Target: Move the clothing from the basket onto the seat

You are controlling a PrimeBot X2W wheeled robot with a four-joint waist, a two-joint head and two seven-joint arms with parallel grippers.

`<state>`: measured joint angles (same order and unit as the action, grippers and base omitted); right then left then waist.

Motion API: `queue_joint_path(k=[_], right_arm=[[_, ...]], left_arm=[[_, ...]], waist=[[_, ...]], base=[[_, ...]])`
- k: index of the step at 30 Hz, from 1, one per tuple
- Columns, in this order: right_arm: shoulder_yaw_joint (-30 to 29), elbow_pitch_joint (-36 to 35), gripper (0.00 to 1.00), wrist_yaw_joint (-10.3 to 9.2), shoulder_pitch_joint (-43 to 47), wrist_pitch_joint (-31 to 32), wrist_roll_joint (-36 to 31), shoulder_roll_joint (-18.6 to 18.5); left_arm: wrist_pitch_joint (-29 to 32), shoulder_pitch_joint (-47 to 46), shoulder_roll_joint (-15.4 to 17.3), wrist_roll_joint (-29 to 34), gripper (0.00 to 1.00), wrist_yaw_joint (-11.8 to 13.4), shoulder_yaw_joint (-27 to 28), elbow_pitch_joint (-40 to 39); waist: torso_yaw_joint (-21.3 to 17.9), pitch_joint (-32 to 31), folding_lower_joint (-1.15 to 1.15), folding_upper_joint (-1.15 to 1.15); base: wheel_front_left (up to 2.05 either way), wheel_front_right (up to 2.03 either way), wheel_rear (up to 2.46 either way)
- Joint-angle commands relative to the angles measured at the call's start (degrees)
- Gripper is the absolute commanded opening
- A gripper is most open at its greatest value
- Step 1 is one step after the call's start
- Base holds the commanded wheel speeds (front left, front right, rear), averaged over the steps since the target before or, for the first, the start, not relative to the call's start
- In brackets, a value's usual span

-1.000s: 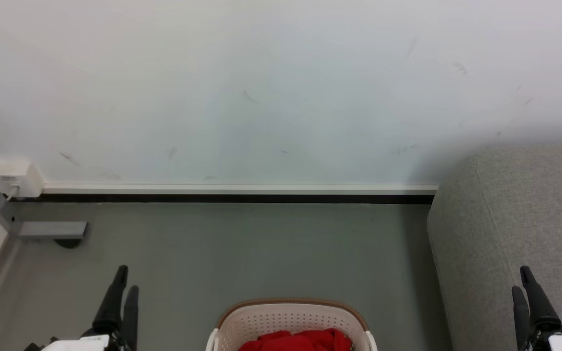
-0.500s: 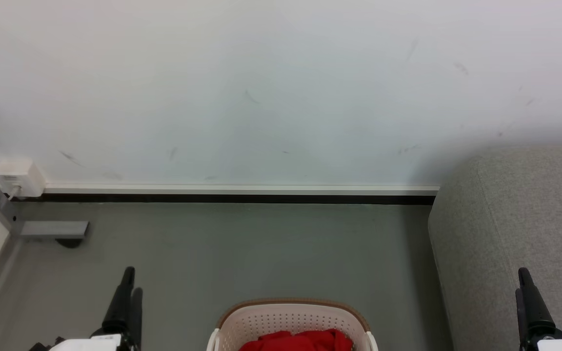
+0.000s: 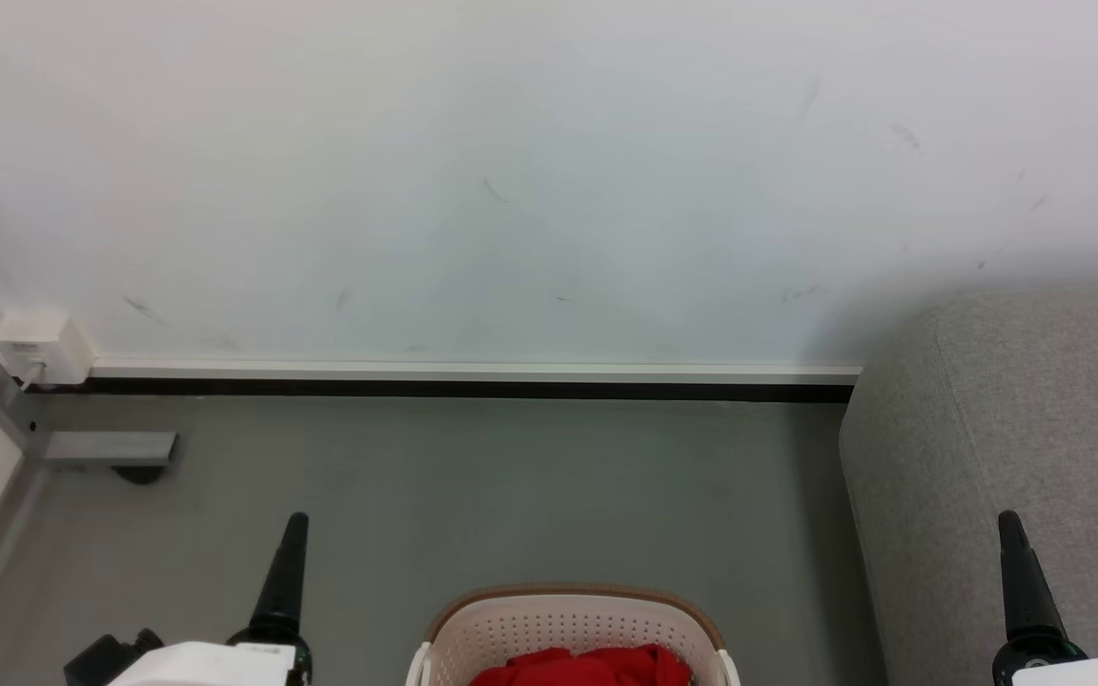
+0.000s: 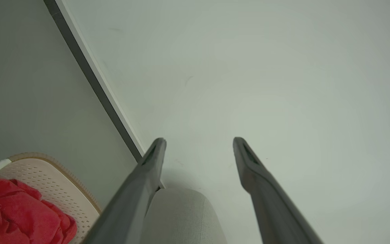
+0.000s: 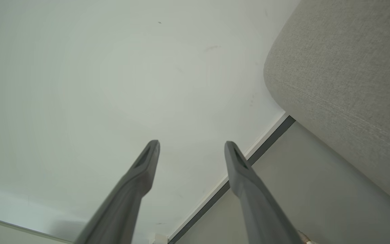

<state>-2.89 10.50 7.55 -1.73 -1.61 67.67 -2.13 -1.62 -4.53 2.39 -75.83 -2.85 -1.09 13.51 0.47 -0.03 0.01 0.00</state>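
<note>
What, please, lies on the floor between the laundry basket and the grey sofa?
In the head view, the strip of grey floor between the laundry basket and the grey sofa is bare.

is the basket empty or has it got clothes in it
Not empty: red clothing lies bunched inside the basket, seen in head and left wrist views.

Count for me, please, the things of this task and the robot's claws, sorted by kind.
Claws: 2, left claw and right claw
Baskets: 1, the basket
Sofas: 1, the sofa
Heaps of red clothing: 1, garments within not countable
Total: 5
</note>
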Motion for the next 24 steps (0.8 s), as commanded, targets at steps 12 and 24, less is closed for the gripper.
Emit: queue_joint_path(k=[12,24], right_arm=[[1.1,-3.3,1.0,-0.04,0.6,-2.8,-16.0,-1.3],[2.6,-4.0,1.0,-0.05,1.1,-4.9,-27.4,-1.5]], left_arm=[[-2.7,-1.1,0.4,11.5,1.0,3.7,-2.7,-1.4],[-5.0,-1.1,0.4,23.6,1.0,5.9,-5.0,-1.8]], waist=[[0.1,-0.2,-0.01,0.0],[0.0,-0.2,-0.01,0.0]], base=[[0.0,0.0,0.0],[0.0,0.0,0.0]])
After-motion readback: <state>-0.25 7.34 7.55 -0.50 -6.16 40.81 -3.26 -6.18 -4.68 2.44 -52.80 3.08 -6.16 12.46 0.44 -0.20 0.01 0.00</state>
